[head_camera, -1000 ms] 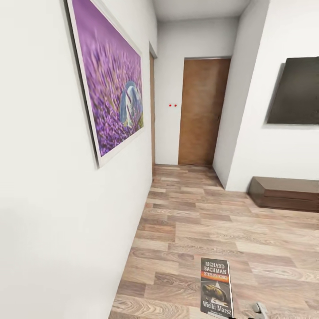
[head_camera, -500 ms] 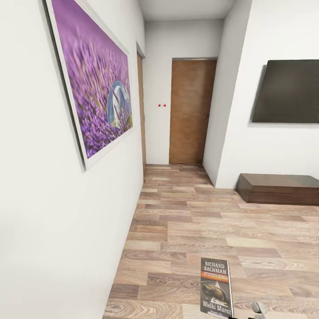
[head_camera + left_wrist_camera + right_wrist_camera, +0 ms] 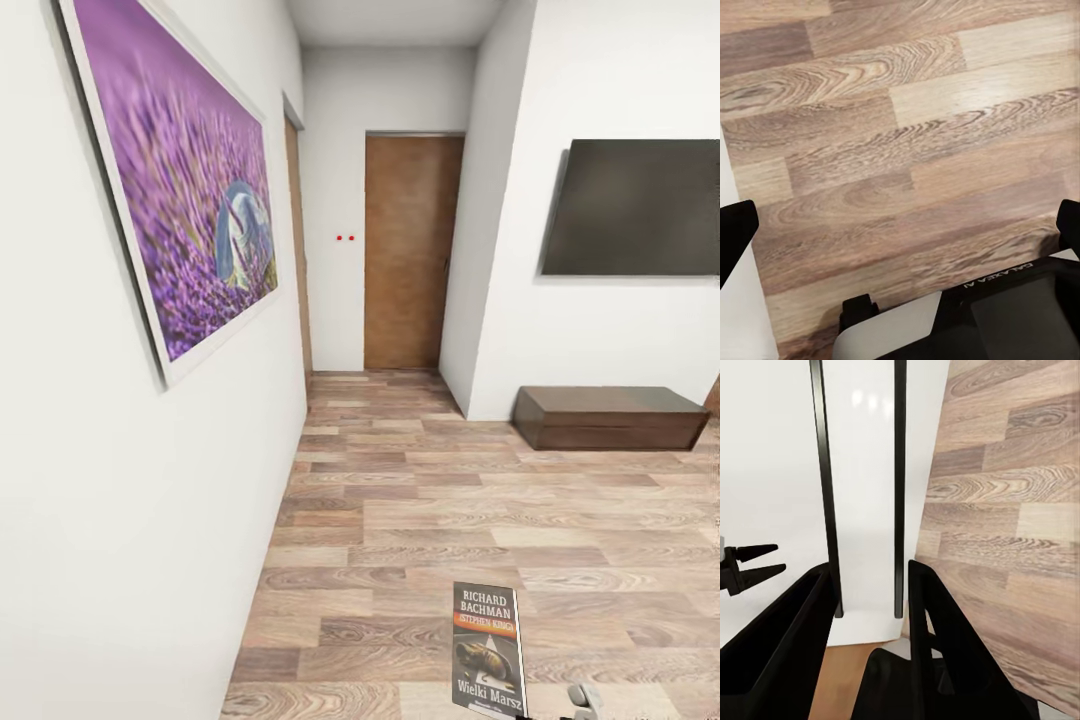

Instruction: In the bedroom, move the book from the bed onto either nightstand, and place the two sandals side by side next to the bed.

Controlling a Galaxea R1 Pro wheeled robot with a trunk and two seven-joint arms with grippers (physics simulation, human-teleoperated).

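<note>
robot in transit. head view looks down a hallway stretch: plank floor (image 3: 450,520), big purple picture (image 3: 170,180) on the near wall, wooden door (image 3: 405,250) at the far end, dark tv (image 3: 635,208) on the other wall, long low bench (image 3: 608,417) under it. no bed, nightstand or sandals in these frames.

book (image 3: 487,650) stands upright low in the head view, cover facing the camera, "richard bachman" and "wielki marsz" readable. it is off the bed and carried in front of the robot.

right gripper (image 3: 870,607): wrist view shows the book edge-on, its two dark cover edges running down between the black fingers (image 3: 802,622), which sit against it on either side. clamped on the book, as far as i can judge.

left gripper (image 3: 900,225): fingertips sit far apart at the frame edges, bare floor between them. spread wide, holding nothing.

progress: book is picked up, not yet set down on a nightstand. both sandals are left to place by the bed; their present state can't be told from here. roughly the first quarter, by my reckoning.
</note>
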